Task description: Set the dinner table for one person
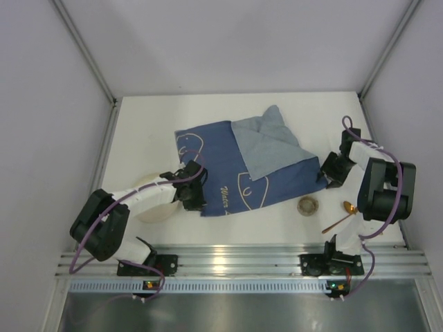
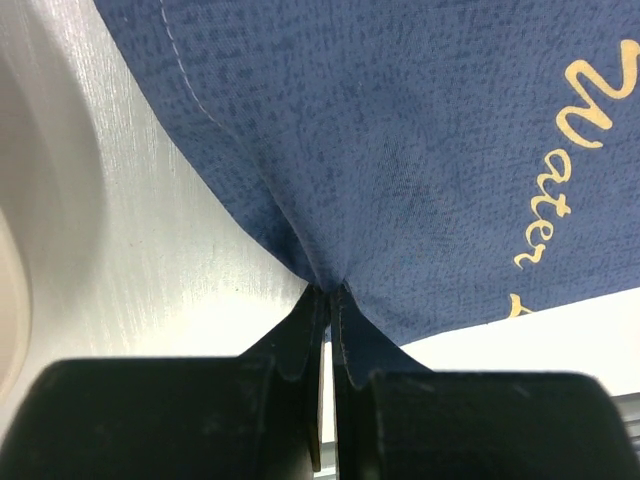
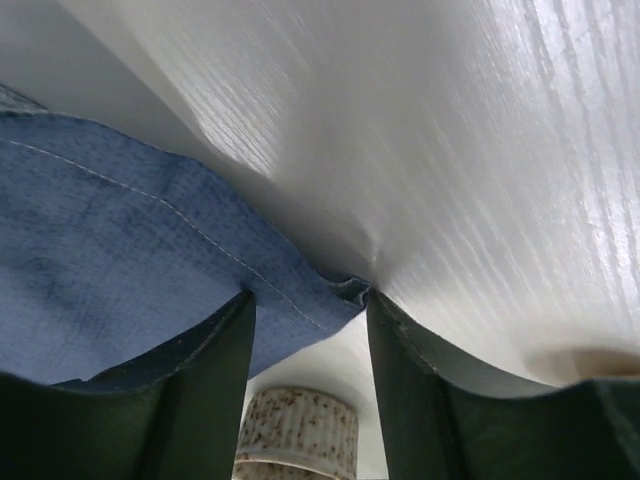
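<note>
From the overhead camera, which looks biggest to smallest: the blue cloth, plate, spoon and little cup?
1. Blue cloth
2. Plate, partly hidden
3. Spoon and cup look close: spoon longer, cup wider

Overhead view, two wrist close-ups on cloth (image 1: 214, 159)
</note>
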Motion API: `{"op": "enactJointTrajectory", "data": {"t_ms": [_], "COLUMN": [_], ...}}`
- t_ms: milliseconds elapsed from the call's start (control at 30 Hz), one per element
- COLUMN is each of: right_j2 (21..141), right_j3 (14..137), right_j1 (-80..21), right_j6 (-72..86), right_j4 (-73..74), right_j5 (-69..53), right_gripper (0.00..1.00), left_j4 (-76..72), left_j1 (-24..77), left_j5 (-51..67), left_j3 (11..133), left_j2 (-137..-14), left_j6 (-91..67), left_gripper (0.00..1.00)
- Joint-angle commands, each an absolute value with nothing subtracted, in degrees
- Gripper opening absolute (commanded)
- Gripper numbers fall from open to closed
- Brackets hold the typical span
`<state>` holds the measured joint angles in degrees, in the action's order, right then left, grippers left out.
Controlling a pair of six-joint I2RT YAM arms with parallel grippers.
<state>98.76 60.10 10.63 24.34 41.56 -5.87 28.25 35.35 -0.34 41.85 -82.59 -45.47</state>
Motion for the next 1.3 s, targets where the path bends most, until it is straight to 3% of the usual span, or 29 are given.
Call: {"op": "enactJointTrajectory", "data": {"t_ms": [0, 100, 200, 233, 367, 600, 700, 833, 967, 1033, 1133, 1267], "right_j2": [101.7, 102.9, 103.9, 103.3, 96.8, 88.2, 92.4, 107.5, 116.2, 114.3, 102.8, 92.5], "right_j3": [57.8, 57.5, 57.9, 58.1, 61.0, 86.2, 98.7, 116.8, 140.6, 142.4, 127.8, 105.2], "right_j1": [9.7, 9.5, 9.3, 9.3, 9.1, 8.6, 7.7, 7.2, 7.3, 7.1, 7.0, 4.9], "right_j6": [26.5, 26.7, 26.5, 26.5, 26.4, 32.9, 34.2, 37.7, 41.0, 39.4, 34.4, 28.8], "right_j4": [31.5, 28.9, 27.9, 28.0, 31.6, 40.8, 41.6, 42.9, 43.9, 42.0, 35.9, 35.8], "right_j5": [-9.9, -11.3, -13.6, -14.5, -16.7, -19.9, -20.8, -24.4, -29.1, -29.2, -25.5, -20.6], "right_gripper": [0.46, 0.35, 0.04, 0.00, 0.00, 0.00, 0.00, 0.00, 0.00, 0.00, 0.00, 0.00], "left_j4": [32.8, 33.2, 34.0, 35.1, 42.4, 54.3, 49.3, 43.5, 43.4, 39.1, 29.4, 18.9], "left_j1": [35.2, 35.2, 35.2, 35.2, 35.2, 32.9, 29.7, 21.3, 16.4, 15.4, 15.3, 15.2], "left_j5": [-2.6, -2.6, -2.7, -3.0, -4.8, -12.9, -11.2, -2.3, 3.8, 4.3, 4.0, 7.1], "left_j3": [43.0, 43.5, 45.0, 46.6, 56.7, 96.6, 106.5, 119.8, 142.8, 144.0, 130.6, 97.8], "left_j2": [-83.3, -83.3, -84.1, -84.5, -85.8, -93.2, -97.7, -107.8, -117.8, -114.6, -104.0, -89.4], "left_j6": [-44.0, -43.6, -42.5, -42.2, -39.9, -32.9, -32.8, -38.0, -41.1, -39.9, -35.5, -33.3], "left_gripper": [0.00, 0.00, 0.00, 0.00, 0.00, 0.00, 0.00, 0.00, 0.00, 0.00, 0.00, 0.00]}}
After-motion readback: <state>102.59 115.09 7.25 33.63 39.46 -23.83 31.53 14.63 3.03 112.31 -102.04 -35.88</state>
